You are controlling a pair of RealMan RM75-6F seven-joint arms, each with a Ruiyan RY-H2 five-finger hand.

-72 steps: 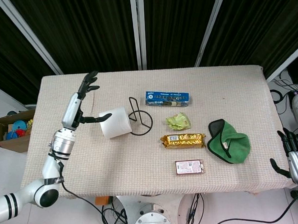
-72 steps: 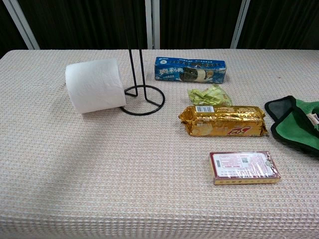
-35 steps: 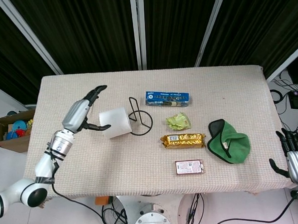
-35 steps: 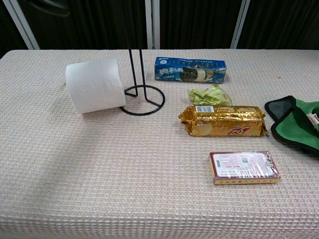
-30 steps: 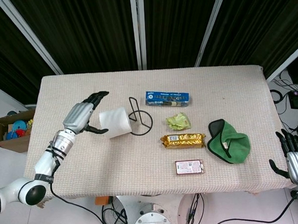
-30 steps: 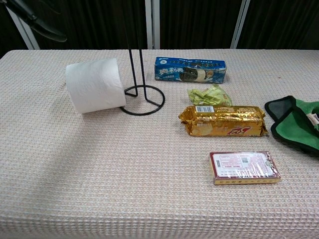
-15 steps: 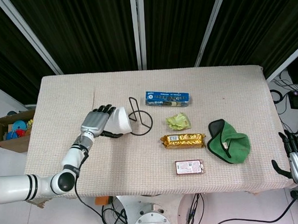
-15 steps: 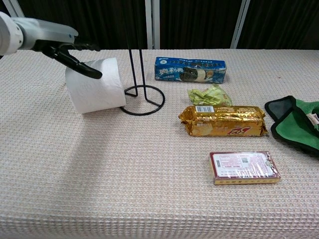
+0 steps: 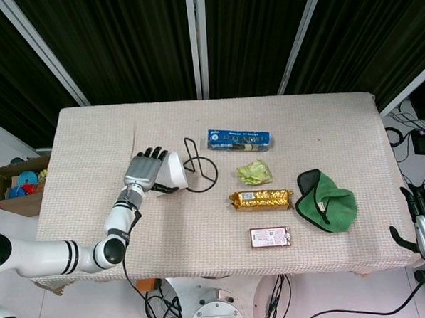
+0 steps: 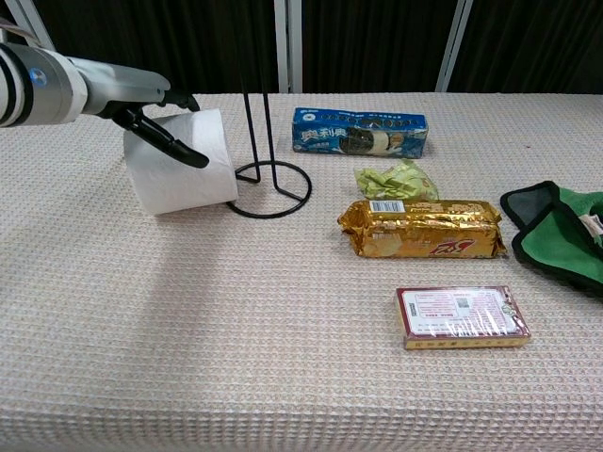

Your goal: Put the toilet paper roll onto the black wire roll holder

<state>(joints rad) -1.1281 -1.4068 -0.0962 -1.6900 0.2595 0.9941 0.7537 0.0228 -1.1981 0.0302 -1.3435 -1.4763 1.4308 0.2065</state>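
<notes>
Here the left hand [image 9: 143, 170] arches over the toilet paper roll [image 10: 188, 169], fingers spread, not yet gripping — it should wrap the roll's sides firmly before lifting toward the black wire roll holder [image 10: 267, 151].

A white toilet paper roll [image 9: 172, 172] is seen beside the black wire roll holder [image 9: 199, 168]. The left hand [image 9: 145, 170] is coloured silver-grey with black fingers [image 10: 174, 143], on a white arm banded in black. The table [image 9: 325, 124] is covered in a beige waffle-textured cloth. A blue biscuit box [image 9: 238, 139] with white lettering, a pale green crumpled wrapper [image 9: 254, 172], a shiny gold packet [image 9: 261, 198], a dark red card box [image 9: 270, 237] and a green cloth [image 9: 329, 203] edged in black are shown.
</notes>
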